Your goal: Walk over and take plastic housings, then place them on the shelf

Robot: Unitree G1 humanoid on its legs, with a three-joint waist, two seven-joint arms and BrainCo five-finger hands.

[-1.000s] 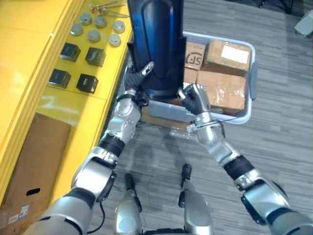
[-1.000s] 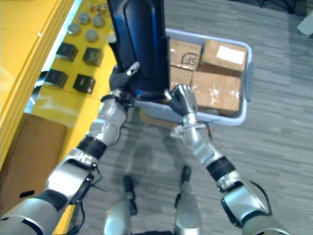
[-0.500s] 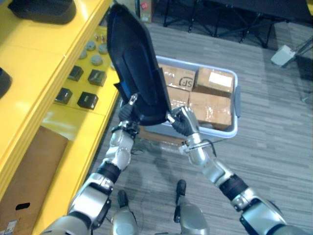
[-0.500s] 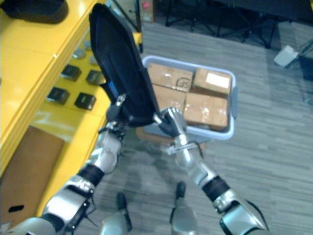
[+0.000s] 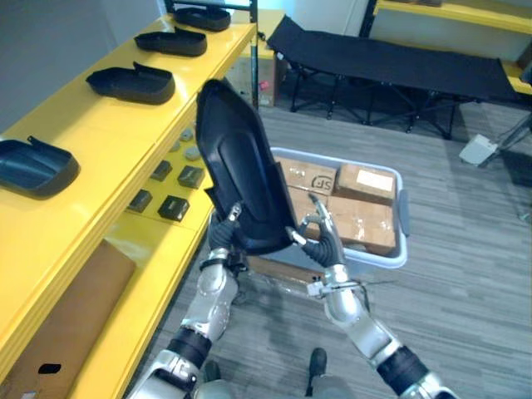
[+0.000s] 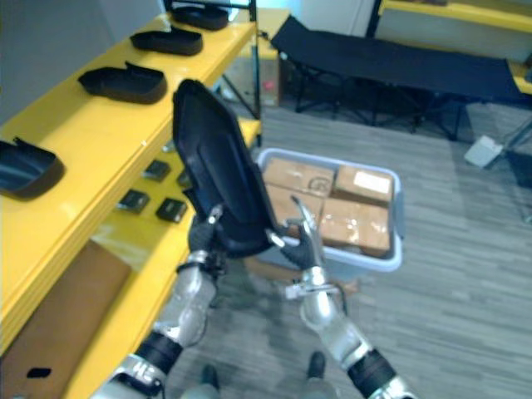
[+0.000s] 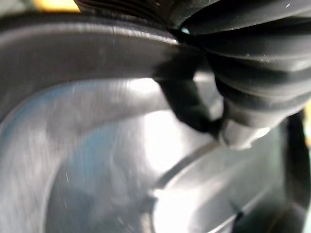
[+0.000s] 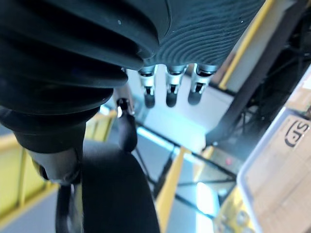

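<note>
Black plastic housing was held upright beside the yellow shelf, pinched at its lower edge by the left hand; the right hand was spread, thumb pressed against it.

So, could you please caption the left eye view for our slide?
Left robot hand holds a black housing upright beside the yellow shelf.
</note>
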